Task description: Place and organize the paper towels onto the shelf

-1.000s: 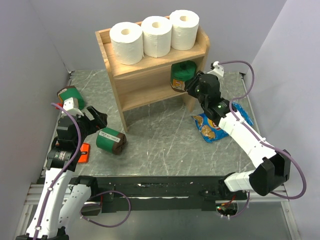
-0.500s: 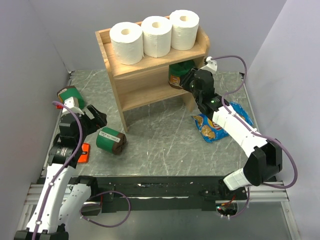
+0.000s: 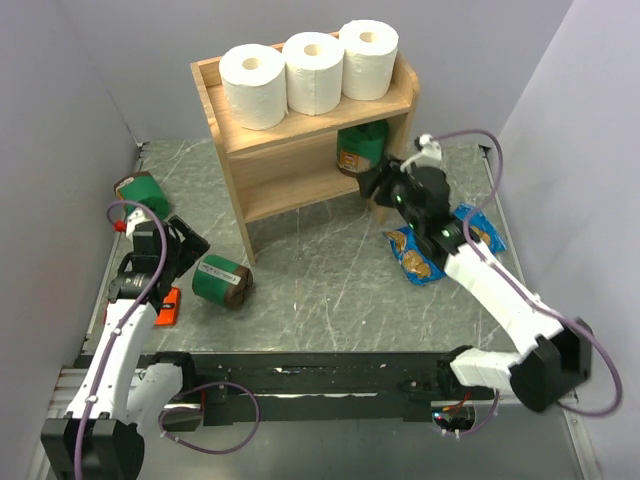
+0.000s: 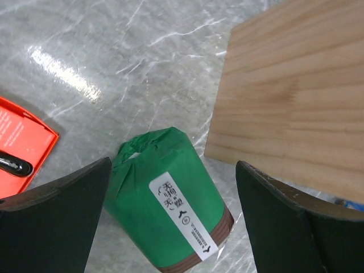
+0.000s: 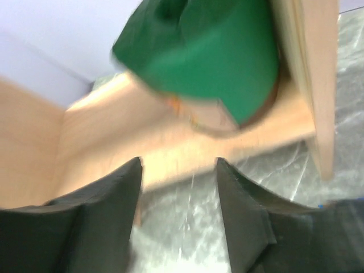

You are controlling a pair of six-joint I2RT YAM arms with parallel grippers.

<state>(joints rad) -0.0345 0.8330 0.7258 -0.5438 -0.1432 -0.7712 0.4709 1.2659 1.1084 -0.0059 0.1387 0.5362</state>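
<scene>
Three white paper towels (image 3: 252, 85), (image 3: 313, 72), (image 3: 367, 58) stand upright in a row on the top tier of the wooden shelf (image 3: 290, 185). My right gripper (image 3: 376, 181) is open and empty, just in front of the lower tier's right end. In the right wrist view its gripper (image 5: 177, 165) faces the lower board (image 5: 114, 131), blurred. My left gripper (image 3: 192, 247) is open and empty, just left of a green package (image 3: 222, 281) lying on the table. In the left wrist view, this package (image 4: 170, 210) lies between the open fingers of the gripper (image 4: 173, 170).
A green package (image 3: 362, 148) stands on the lower tier at its right end, also in the right wrist view (image 5: 210, 51). Another green package (image 3: 140, 190) lies at far left. An orange box (image 3: 167, 305) sits by the left arm. A blue snack bag (image 3: 432, 252) lies right of the shelf.
My right gripper pushed the green package slightly further back on the lower tier, let go of it and drew back. My left arm shifted slightly nearer and lower, left of the green package on the table.
</scene>
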